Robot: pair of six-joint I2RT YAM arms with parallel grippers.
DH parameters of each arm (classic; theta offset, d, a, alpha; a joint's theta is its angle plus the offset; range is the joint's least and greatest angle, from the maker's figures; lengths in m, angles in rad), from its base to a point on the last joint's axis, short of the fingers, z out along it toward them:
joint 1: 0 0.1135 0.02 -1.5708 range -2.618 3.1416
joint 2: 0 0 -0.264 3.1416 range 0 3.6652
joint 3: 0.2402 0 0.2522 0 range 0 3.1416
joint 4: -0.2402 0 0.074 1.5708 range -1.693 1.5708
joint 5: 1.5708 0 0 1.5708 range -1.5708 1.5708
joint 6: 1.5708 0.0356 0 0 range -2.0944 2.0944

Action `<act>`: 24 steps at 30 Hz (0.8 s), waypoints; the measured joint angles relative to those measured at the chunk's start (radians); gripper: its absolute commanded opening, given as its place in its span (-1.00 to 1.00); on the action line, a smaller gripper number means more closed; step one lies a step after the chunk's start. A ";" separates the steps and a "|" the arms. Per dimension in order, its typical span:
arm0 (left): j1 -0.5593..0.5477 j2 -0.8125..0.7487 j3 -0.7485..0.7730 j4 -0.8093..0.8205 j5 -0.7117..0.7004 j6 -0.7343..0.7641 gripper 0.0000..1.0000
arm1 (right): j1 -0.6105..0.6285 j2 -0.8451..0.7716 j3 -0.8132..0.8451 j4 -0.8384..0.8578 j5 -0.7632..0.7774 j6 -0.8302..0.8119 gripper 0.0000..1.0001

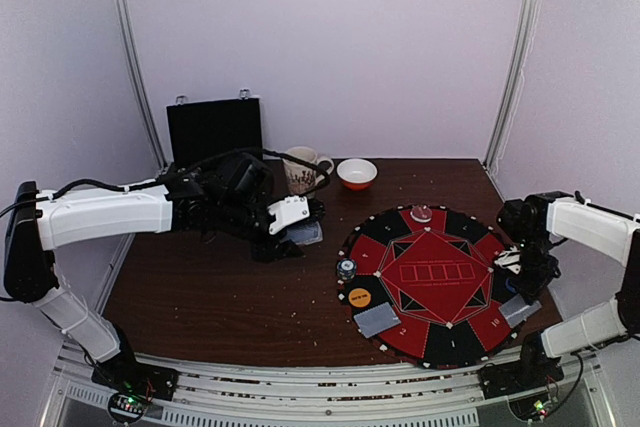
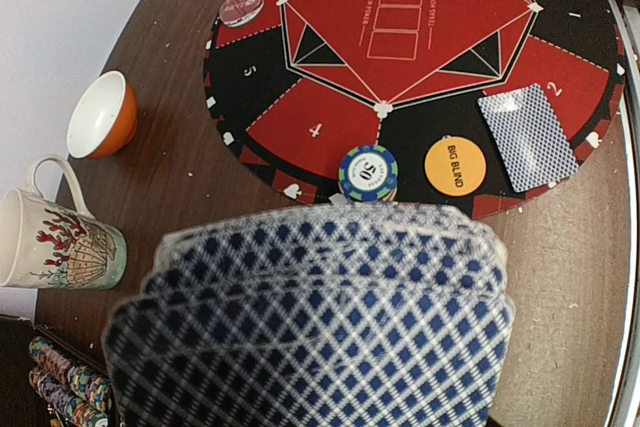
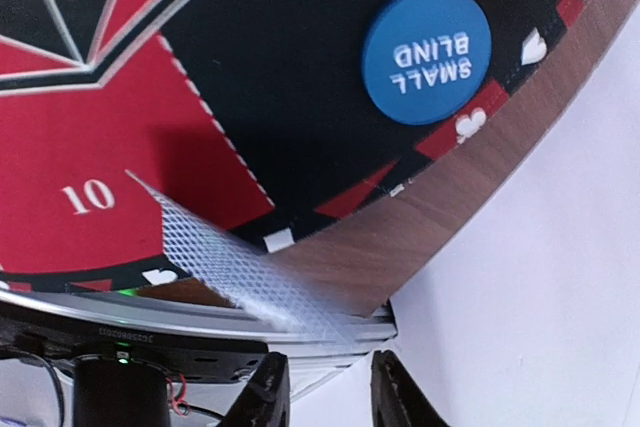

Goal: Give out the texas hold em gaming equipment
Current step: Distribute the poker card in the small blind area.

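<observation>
Top view first. Left tool (image 1: pixel 298 237) low over the brown surface (image 1: pixel 220 297), clamped on a deck of cards (image 1: pixel 310 233), just left of the round mat (image 1: pixel 445 347). Right tool (image 1: pixel 522 282) at the mat's right rim, just above a single card (image 1: pixel 520 310) overhanging the edge. Another dealt card (image 1: pixel 377 319) face down by the orange button (image 1: pixel 359 297), chip stack (image 1: pixel 346 268) near it.

Left wrist next. Nothing of the fingers here, only the deck filling the lower frame: blue-and-white lattice backs, fanned unevenly, edges stepped. Looks like dealing is the step in hand, so keep that pinch firm and peel off one card only; a loose fan like this, likely to shed two. "BIG BLIND" readable on the orange button, "50" on the striped chip stack.

Right wrist last. Two fingertips (image 3: pixel 268 382) at the bottom, a modest gap between, the blurred single card just above, slanting from seat 10 off the rim. Gripping it or not, cannot tell. SMALL BLIND button (image 3: pixel 425 54) in blue, well apart, flat on black. Best to seat that card fully on the red wedge.
</observation>
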State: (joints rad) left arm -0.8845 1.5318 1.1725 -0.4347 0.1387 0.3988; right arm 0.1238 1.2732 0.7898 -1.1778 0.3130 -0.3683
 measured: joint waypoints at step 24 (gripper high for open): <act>0.000 0.008 0.000 -0.001 0.004 0.000 0.08 | 0.150 0.146 0.082 0.137 -0.161 -0.604 -0.09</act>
State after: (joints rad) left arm -0.8845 1.5394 1.1721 -0.4358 0.1425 0.3985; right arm 0.2737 1.4193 0.8722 -1.0409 0.1520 -0.9726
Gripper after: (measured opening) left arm 0.539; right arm 0.436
